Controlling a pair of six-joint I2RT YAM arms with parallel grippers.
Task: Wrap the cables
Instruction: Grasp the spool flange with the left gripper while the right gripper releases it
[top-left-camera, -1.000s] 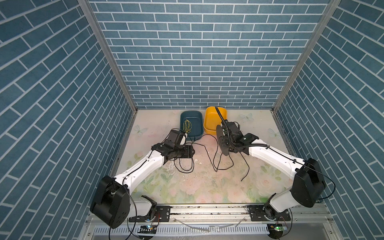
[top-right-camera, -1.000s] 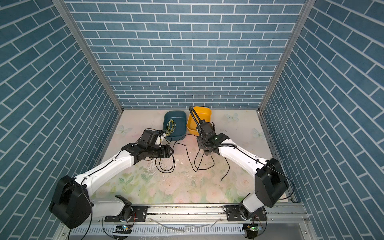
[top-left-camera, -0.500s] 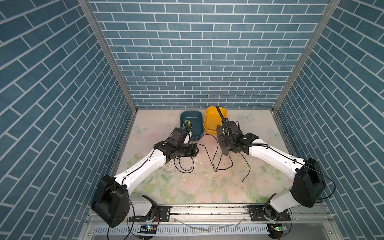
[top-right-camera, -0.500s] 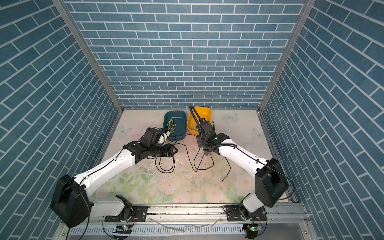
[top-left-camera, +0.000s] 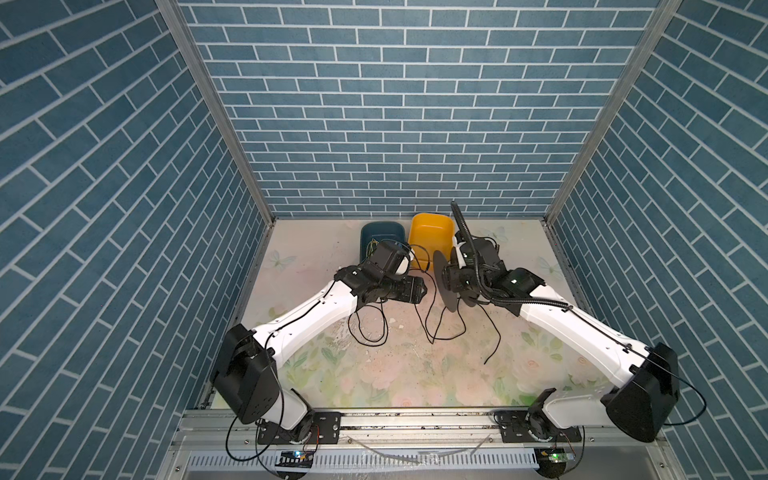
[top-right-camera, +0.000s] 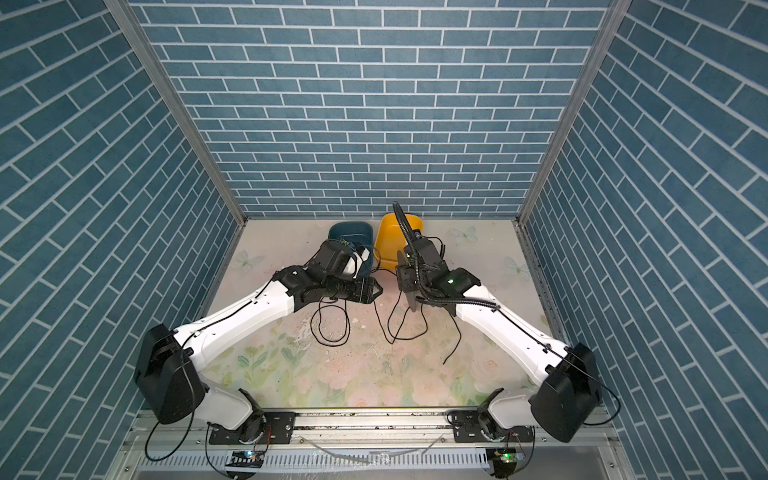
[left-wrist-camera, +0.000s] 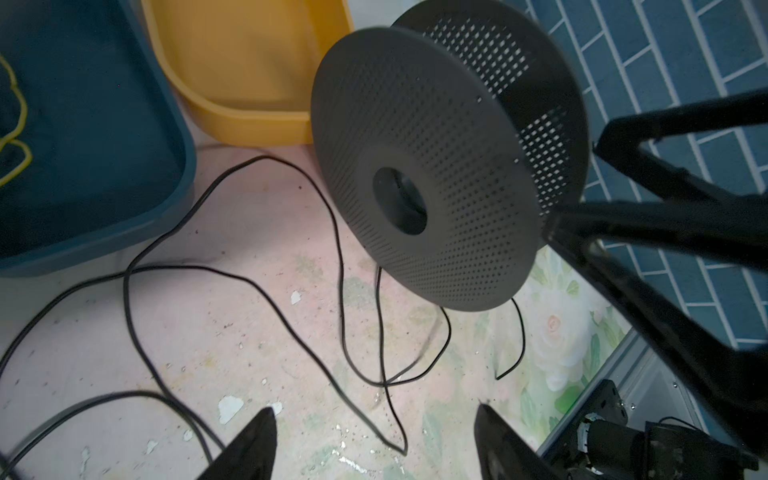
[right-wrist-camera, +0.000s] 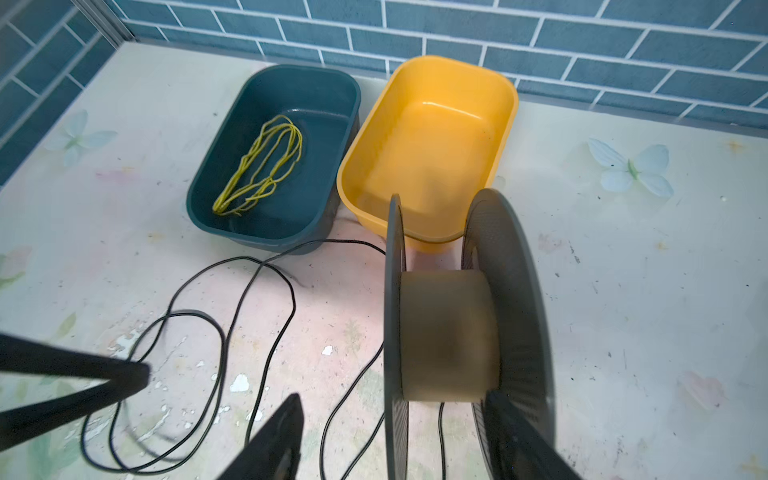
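The cables are one thin black cord (left-wrist-camera: 340, 257) lying in loose loops (right-wrist-camera: 224, 345) on the floral table, in both top views between the two arms (top-left-camera: 370, 343) (top-right-camera: 332, 343). A black spool (right-wrist-camera: 449, 332) with perforated flanges and a tan hub stands on edge (top-left-camera: 442, 282) (top-right-camera: 409, 291), blurred. My right gripper (right-wrist-camera: 395, 399) is open and straddles one flange and the hub; whether a finger touches the spool I cannot tell. One strand runs under the hub. My left gripper (left-wrist-camera: 374, 409) is open above the cord, holding nothing, and points at the spool's side (left-wrist-camera: 415, 187).
A dark blue bin (right-wrist-camera: 299, 68) holding yellow strands (right-wrist-camera: 262, 166) and an empty yellow bin (right-wrist-camera: 457, 62) stand side by side at the back wall (top-left-camera: 380, 226) (top-left-camera: 430, 237). Brick-patterned walls close in three sides. The cord's loose end (top-left-camera: 486, 361) lies toward the right arm.
My right gripper's jaws have gone from shut to open around the spool. My left gripper has moved a little toward the spool and opened slightly wider.
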